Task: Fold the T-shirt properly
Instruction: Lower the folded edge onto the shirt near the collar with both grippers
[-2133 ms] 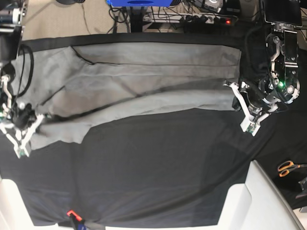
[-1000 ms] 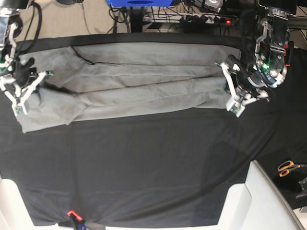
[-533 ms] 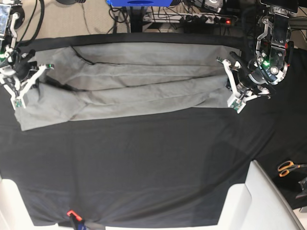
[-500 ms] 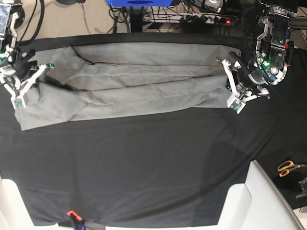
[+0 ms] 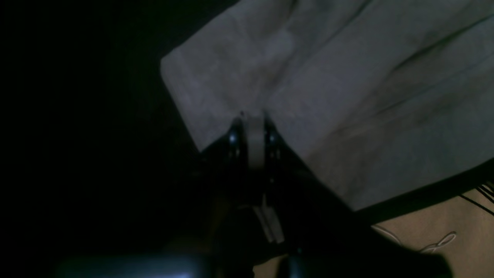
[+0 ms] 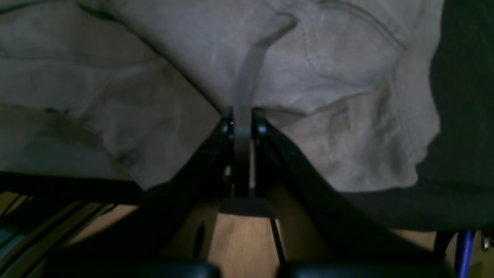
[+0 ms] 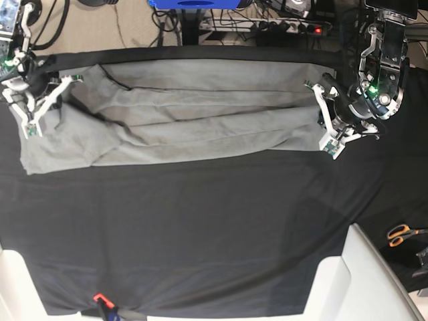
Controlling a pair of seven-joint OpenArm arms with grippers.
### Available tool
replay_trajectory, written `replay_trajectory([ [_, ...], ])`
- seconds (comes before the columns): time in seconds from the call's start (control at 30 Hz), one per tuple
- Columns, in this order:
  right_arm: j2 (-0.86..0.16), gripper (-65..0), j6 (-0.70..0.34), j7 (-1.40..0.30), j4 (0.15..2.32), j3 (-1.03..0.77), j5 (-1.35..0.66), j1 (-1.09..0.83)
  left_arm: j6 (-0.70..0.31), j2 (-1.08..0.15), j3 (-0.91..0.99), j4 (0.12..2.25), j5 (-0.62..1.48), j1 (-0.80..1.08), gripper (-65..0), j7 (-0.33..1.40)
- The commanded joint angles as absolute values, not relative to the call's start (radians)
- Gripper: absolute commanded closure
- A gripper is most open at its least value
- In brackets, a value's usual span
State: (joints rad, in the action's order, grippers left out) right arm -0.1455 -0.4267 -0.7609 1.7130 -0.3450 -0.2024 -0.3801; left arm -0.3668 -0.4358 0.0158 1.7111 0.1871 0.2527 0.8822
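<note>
The left gripper (image 5: 252, 116) is closed on the T-shirt (image 7: 200, 110). In the left wrist view its two dark fingers (image 5: 232, 133) stand nearly together, with a thin strip of grey cloth pinched between them. Just beyond the fingertips the cloth spreads out in a flat corner, and one straight edge of it runs away to the far side of the fingers. Beside the fingers, on the side away from the cloth, lies the black table cover (image 5: 85, 127).

The right gripper (image 6: 242, 116) is closed on the shirt too. In the right wrist view its fingers (image 6: 225, 127) clamp a narrow fold of grey cloth that rises straight up from between them. Around the fingertips the cloth bunches in soft creases, and a stitched seam curves across it just beyond them. To one side of the fingers the cloth ends in a wavy hem over the black cover.

In the base view the shirt lies stretched in a long band across the far part of the table, folded lengthwise, with the left gripper (image 7: 328, 127) at one end and the right gripper (image 7: 37, 110) at the other. Near the right gripper's fingers a loose flap of cloth hangs lower than the band.

No brand, label or writing can be read on the shirt or on the grippers. Orange-handled scissors (image 7: 401, 234) lie well apart from the fingers, at the table's edge.
</note>
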Motion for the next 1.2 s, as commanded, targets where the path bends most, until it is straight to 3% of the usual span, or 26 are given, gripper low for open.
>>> replay_trajectory([
  [0.0,-0.154,0.0,-0.426,-0.748,1.733,-0.352,-0.208,-0.383,-0.364,-0.449,0.019,1.730,0.188,0.248,0.0,0.871],
  [1.17,-0.139,0.0,-0.426,-0.700,1.673,-0.354,-0.206,-0.407,-0.363,-0.469,0.022,1.728,0.188,0.302,0.0,0.869],
])
